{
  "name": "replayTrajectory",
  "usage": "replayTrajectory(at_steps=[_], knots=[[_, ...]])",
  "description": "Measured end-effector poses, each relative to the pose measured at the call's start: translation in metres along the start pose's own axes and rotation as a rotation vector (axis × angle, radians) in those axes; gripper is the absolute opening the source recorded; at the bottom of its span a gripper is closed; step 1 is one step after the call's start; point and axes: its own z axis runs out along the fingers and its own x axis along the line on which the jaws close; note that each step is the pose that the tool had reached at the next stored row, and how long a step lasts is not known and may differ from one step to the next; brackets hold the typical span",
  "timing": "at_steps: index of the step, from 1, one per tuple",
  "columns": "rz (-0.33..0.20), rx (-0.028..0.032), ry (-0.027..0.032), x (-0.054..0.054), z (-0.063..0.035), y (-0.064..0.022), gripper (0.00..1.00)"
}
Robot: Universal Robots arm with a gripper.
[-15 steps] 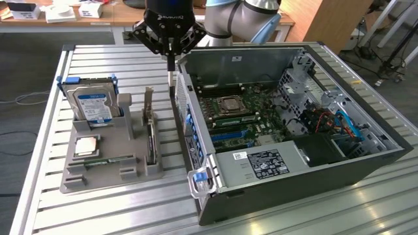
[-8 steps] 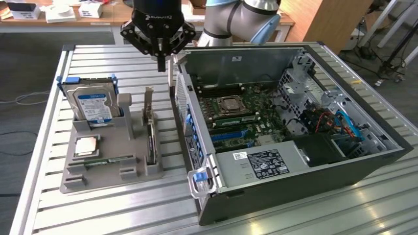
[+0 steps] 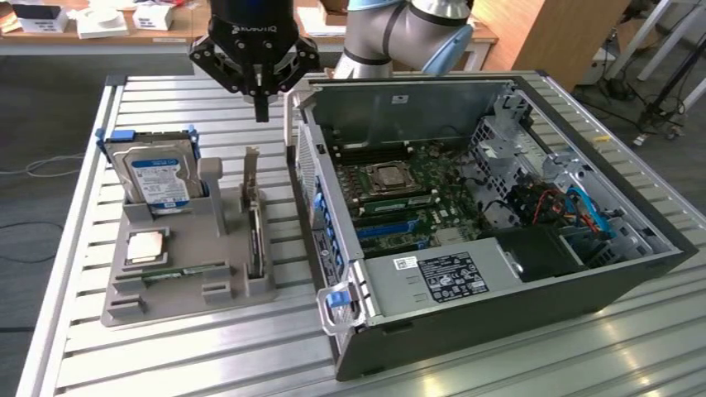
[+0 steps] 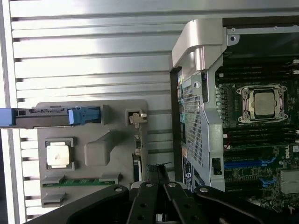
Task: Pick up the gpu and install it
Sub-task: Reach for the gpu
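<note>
**Robot body, working pose.** The single arm (image 3: 388, 31), with silver-grey links and a pale blue joint cap (image 3: 445, 48), enters at the top edge of the exterior view and reaches toward that view's left. Its wrist carries a black two-finger gripper (image 3: 261, 107) pointing straight down. The linkage bars splay out from the palm and converge below, so the fingers (image 3: 261, 93) stand pressed together, gripping nothing. In the wrist view the gripper (image 4: 160, 171) shows the same black linkages meeting at the closed tips.
</note>
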Motion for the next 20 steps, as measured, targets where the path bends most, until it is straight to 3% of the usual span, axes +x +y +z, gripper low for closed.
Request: replayTrajectory(at_steps=[6, 20], knots=[[0.0, 0.0, 0.0, 0.001, -0.0001, -0.0019, 0.11], [0.0, 0.0, 0.0001, 0.009, -0.0017, -0.0322, 0.11]])
